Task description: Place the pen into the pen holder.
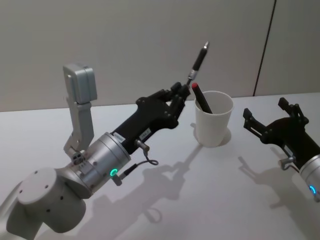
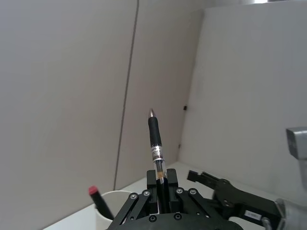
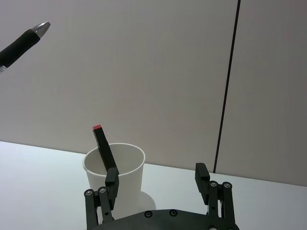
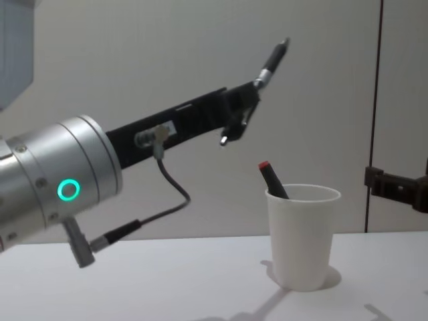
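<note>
Left gripper (image 1: 179, 94) raised over the worktop (image 1: 165, 200), fingers pinching the pen (image 1: 198, 61) by its lower end, tip tilted toward 1 o'clock, pen holder (image 1: 214, 125) upright at 2 o'clock, red-capped marker (image 1: 201, 97) leaning inside, right gripper (image 1: 265, 111) at 3 o'clock, fingers spread

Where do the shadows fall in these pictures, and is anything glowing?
Head view: soft shadows of the left gripper and right gripper lie on the white table, nearer the robot; the pen holder casts a faint one at its base. Chest view: a green ring light glows on the left arm.
</note>
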